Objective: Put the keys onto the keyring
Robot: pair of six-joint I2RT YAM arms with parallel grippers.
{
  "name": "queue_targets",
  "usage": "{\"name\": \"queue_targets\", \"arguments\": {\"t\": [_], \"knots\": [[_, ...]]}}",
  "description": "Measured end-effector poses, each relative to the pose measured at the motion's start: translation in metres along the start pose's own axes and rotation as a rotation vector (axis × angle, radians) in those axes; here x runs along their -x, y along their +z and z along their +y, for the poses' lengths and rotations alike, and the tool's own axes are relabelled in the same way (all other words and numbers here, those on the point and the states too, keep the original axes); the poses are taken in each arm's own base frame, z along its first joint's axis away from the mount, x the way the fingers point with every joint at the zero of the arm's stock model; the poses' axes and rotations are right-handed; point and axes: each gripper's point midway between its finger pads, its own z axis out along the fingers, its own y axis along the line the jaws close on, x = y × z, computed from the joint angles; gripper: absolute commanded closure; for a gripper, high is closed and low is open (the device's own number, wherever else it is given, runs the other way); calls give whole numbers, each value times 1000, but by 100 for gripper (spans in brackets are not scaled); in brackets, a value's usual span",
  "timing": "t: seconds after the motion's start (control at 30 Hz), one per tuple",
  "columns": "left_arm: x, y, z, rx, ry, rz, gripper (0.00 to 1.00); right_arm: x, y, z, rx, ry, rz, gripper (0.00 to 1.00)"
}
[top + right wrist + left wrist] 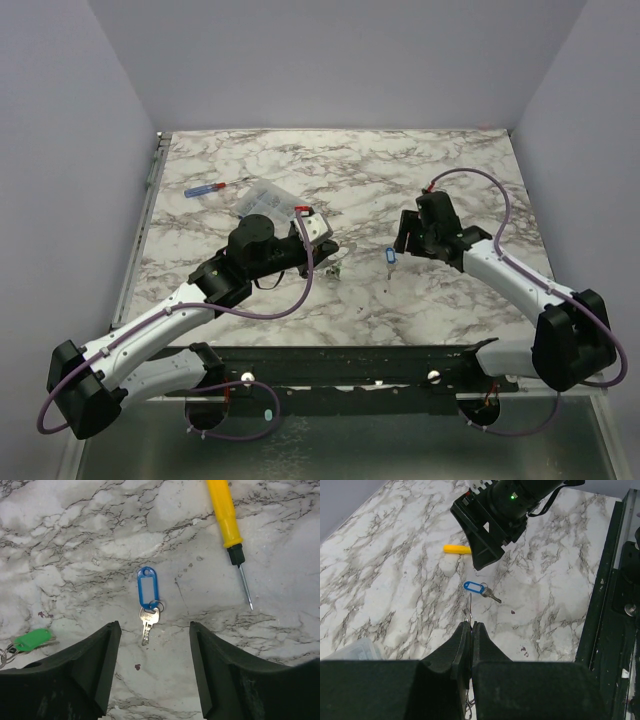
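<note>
A silver key on a blue tag (146,586) lies flat on the marble, seen also in the left wrist view (474,586) and from above (390,258). My right gripper (154,626) hovers over it, open, with the key's tip just ahead of the gap between the fingers. My left gripper (470,625) is shut on the thin wire of the keyring (469,609), which sticks out past its tips. A green-tagged key (31,639) lies at the left edge of the right wrist view, by small metal rings. From above, the left gripper (330,262) sits left of the blue key.
A yellow-handled screwdriver (227,517) lies just beyond the blue key. A clear plastic box (268,197) and a red-and-blue screwdriver (215,187) lie at the back left. The black rail (605,605) runs along the table's near edge.
</note>
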Motion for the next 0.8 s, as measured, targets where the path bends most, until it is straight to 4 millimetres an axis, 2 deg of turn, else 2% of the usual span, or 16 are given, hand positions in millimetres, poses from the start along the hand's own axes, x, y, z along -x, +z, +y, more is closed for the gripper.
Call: {"name": "queue_targets", "arguments": {"t": [0.3, 0.57, 0.8], "knots": [[1, -1, 0, 2, 1, -2, 100, -15, 15, 0, 22, -27, 35, 40], [4, -3, 0, 5, 5, -12, 100, -17, 23, 2, 29, -46, 39, 48], [4, -3, 0, 5, 5, -12, 100, -23, 26, 0, 34, -60, 48, 50]]}}
